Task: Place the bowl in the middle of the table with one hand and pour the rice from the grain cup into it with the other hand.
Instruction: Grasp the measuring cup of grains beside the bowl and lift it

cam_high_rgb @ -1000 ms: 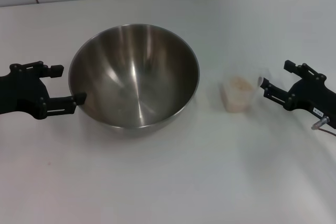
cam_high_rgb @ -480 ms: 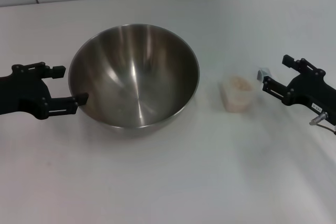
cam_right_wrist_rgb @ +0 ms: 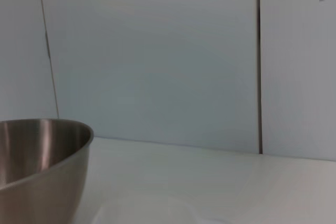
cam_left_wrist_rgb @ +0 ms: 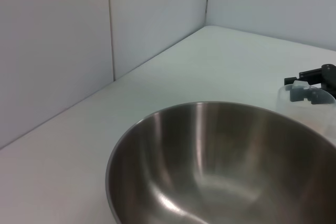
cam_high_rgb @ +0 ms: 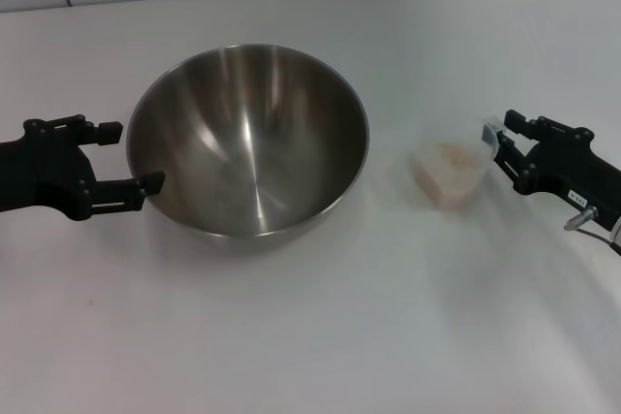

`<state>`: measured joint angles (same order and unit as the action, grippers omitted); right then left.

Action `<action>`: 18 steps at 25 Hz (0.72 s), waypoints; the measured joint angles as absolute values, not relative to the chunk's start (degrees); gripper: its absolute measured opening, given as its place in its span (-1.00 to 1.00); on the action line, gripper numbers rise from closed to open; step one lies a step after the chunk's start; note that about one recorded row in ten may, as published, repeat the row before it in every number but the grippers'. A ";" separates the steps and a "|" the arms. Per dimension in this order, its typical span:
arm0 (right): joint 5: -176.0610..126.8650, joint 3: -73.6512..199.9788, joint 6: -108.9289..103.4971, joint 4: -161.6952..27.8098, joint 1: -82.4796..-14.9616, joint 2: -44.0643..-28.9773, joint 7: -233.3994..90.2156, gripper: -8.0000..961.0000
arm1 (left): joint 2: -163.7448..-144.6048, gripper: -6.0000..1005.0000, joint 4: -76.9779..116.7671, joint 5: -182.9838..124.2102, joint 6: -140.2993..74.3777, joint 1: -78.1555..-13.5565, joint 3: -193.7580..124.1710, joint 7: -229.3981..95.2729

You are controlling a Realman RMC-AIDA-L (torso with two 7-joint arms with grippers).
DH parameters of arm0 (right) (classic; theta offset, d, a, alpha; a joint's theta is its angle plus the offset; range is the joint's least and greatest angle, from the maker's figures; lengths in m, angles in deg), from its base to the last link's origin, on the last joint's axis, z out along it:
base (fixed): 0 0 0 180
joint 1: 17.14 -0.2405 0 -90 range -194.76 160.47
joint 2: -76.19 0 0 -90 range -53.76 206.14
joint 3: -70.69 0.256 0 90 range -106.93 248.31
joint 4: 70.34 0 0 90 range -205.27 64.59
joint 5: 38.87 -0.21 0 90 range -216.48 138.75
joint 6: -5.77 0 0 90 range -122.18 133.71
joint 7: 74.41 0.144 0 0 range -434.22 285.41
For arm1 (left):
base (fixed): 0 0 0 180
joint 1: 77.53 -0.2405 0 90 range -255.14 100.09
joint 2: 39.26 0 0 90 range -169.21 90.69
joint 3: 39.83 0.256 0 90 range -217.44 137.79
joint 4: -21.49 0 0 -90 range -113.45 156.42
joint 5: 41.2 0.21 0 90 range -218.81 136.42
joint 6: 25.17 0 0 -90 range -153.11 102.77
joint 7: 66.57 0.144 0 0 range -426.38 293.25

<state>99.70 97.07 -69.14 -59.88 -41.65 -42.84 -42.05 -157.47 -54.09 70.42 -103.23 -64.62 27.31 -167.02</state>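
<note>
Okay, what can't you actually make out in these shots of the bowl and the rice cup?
- Head view: whether the right gripper grips the grain cup; its fingers overlap the clear rim.
- Head view: whether the left gripper touches the bowl; they meet at its rim.
- Head view: both arms are cut off by the frame edges.
- Left wrist view: the bowl's near side is cut off, and the rice is out of sight.
- Right wrist view: the cup is only a faint blur at the bottom edge.

Even, bright overhead light falls on the white table (cam_high_rgb: 310, 336), which looks washed out toward its right edge; the bowl (cam_high_rgb: 248, 138) throws a soft shadow along its near side and shows pale vertical glare streaks inside; the cup (cam_right_wrist_rgb: 152, 211) is a blurred, faint shape in the right wrist view.
</note>
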 joint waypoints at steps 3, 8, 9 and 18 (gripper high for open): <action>99.70 97.07 -69.17 -59.90 -41.65 -42.86 -42.06 -0.13 | -157.47 0.63 -54.09 70.41 -103.23 -64.61 27.31 -167.02; 99.70 97.06 -69.29 -59.88 -41.76 -42.89 -42.06 -0.44 | -157.47 0.63 -54.10 70.43 -103.28 -64.52 27.32 -167.02; 99.70 97.06 -69.29 -59.88 -41.79 -42.89 -42.07 -0.50 | -157.47 0.63 -54.10 70.44 -103.29 -64.52 27.32 -167.02; 95.67 97.06 -71.96 -61.07 -41.50 -42.90 -43.56 -0.96 | -157.47 0.63 -54.10 70.48 -103.31 -64.52 27.62 -167.02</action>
